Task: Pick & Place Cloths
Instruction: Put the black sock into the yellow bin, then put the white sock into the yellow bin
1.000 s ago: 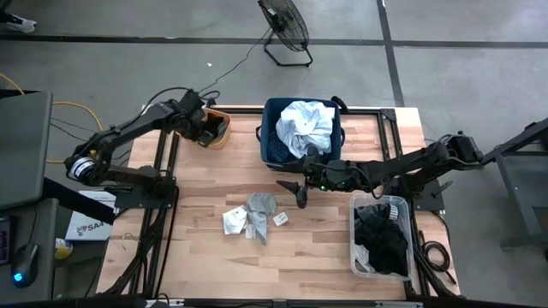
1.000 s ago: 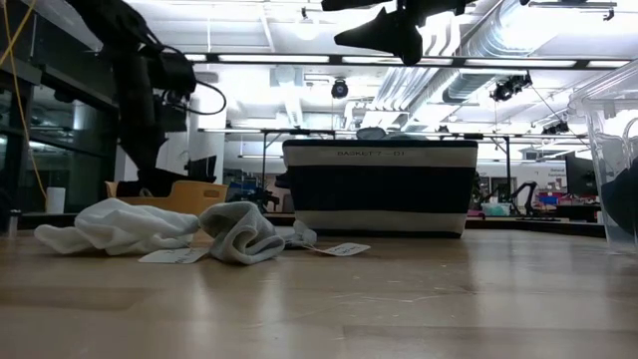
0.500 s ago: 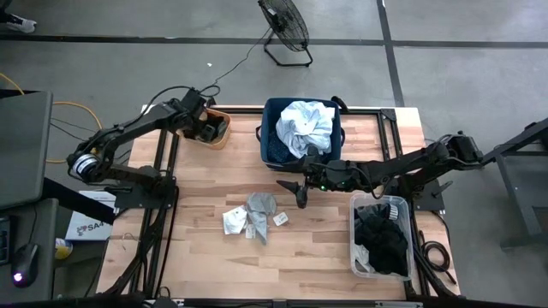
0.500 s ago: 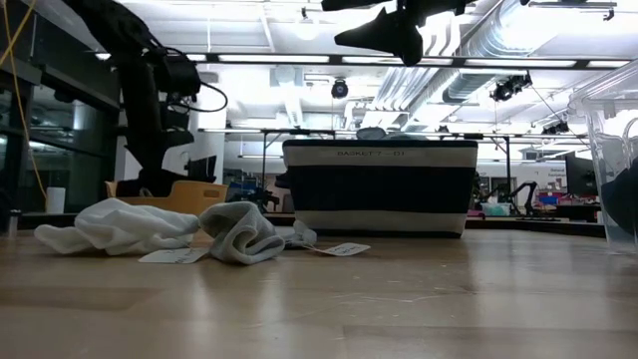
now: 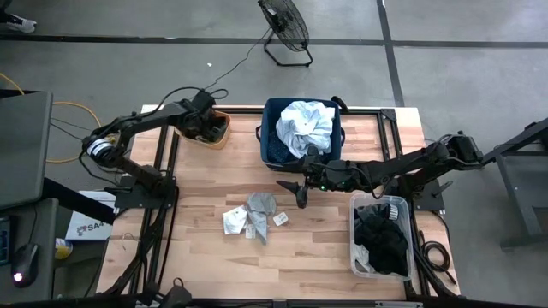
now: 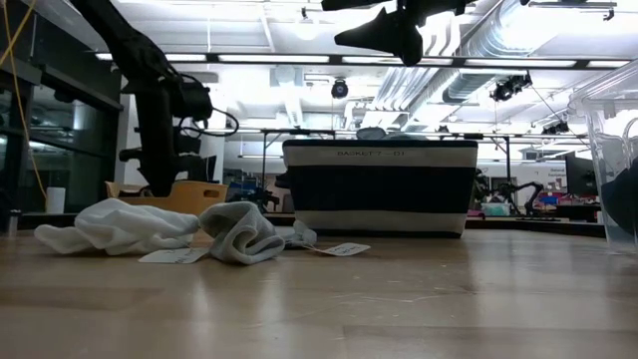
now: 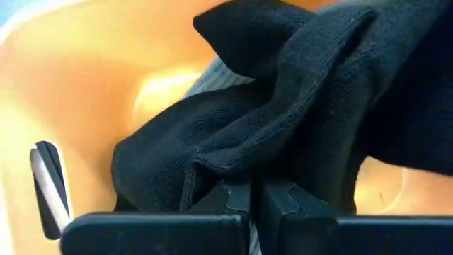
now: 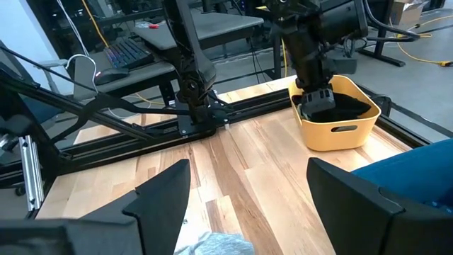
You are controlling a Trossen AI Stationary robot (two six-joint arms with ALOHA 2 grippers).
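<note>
On the bench (image 5: 325, 257), the navy bin (image 5: 272, 147) already holds pale and dark-blue shirts (image 5: 306, 125), and black pieces fill the clear tub (image 5: 379, 245). Socks and white bits (image 5: 253, 216) remain mid-bench. The left gripper (image 7: 249, 200) sits in the orange tub (image 8: 335, 129), pinched shut on a black cloth (image 7: 283, 106); the right gripper (image 5: 300, 192) hovers empty, fingers spread. What lies beneath that cloth is grey and ribbed.
</note>
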